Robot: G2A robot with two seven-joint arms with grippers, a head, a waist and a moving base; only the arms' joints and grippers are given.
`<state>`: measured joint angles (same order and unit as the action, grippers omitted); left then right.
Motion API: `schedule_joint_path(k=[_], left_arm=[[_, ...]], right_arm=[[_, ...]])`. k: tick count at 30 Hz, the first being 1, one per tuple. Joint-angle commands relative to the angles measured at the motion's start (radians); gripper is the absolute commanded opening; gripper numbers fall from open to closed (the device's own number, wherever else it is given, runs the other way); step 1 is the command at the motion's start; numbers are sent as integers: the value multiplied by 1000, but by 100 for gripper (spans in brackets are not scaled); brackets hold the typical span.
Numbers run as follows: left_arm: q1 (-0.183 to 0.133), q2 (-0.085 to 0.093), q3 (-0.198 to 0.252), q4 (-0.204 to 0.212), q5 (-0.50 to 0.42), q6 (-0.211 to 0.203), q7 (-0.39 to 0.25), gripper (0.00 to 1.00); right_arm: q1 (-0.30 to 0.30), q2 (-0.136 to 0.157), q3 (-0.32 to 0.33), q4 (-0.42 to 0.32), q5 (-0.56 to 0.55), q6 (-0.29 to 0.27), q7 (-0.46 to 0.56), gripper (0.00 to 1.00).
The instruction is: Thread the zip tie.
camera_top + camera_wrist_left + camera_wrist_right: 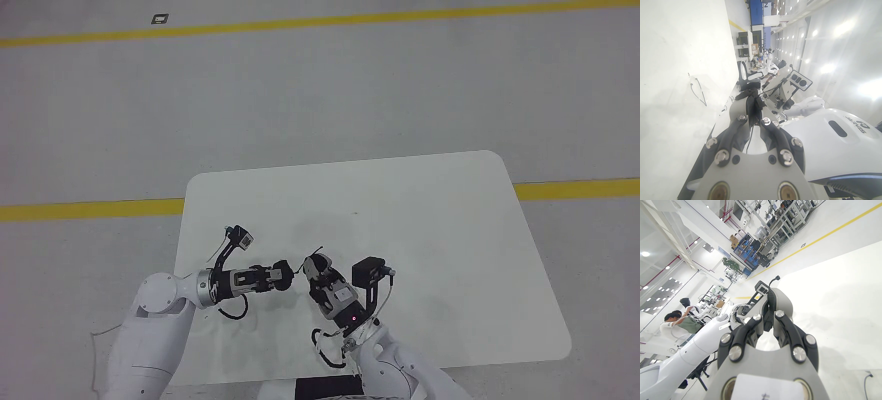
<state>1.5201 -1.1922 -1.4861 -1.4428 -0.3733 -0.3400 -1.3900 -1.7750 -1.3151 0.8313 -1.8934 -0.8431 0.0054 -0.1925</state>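
- Both grippers sit over the white table a little left of its centre, about halfway back from its near edge.
- The left gripper comes in from 9 o'clock with its tips pointing to 3 o'clock. The right gripper is just beside it at 3 o'clock, tips facing back toward it. The two sets of tips are near each other but not touching.
- Left gripper: the fingers are pressed together and pinch the zip tie. In the left wrist view a thin black strap runs down between the fingers, and the thin tail comes out past the tips toward the right gripper.
- In the top view the zip tie is a thin black line held off the table at the right gripper's tips, slanting toward 2 o'clock.
- Right gripper: the fingers are pressed together, pad to pad. I cannot tell whether they are actually clamping the tie.
- In the left wrist view a thin black looped strand lies flat on the table, well apart from both grippers.
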Motion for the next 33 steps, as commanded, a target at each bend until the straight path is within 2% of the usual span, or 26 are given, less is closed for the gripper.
schedule_joint_path(k=[1,15,21,27,30,33], left_arm=[[0,0,0,0,0,0,0,0],[0,0,0,0,0,0,0,0],[0,0,0,0,0,0,0,0],[0,0,0,0,0,0,0,0],[0,0,0,0,0,0,0,0],[0,0,0,0,0,0,0,0]], right_arm=[[0,0,0,0,0,0,0,0],[6,0,7,3,-10,6,0,0],[-9,-3,8,-19,8,63,-29,0],[-12,4,7,-32,30,89,-29,0],[-11,8,10,-48,101,115,-29,0],[-11,9,10,-49,103,118,-30,0]])
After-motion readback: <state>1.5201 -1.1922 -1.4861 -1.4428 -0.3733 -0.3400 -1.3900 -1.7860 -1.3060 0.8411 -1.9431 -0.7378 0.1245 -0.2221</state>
